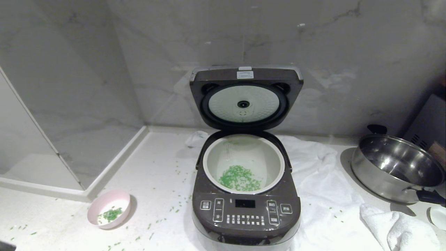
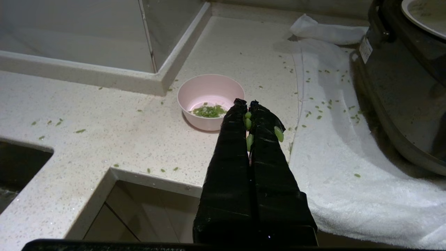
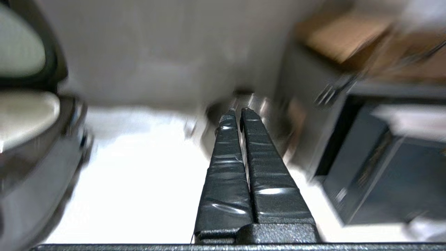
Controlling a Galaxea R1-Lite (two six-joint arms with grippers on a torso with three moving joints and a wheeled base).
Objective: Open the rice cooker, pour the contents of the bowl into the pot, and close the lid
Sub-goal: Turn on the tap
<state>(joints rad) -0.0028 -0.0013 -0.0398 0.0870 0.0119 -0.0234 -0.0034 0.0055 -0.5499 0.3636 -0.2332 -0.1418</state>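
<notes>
While lid up, bowl (image 2: 210, 101) just beyond left fingers (image 2: 234, 120).

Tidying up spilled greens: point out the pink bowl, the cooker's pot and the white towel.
pink bowl (image 1: 122, 200), head view, outer rim.
pot (image 1: 209, 158), head view, left rim.
white towel (image 1: 313, 181), head view, flat part.

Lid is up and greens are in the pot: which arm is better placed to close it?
Probably the right. The right gripper is shut and empty beside the open lid, while the left gripper points at the pink bowl.
</notes>
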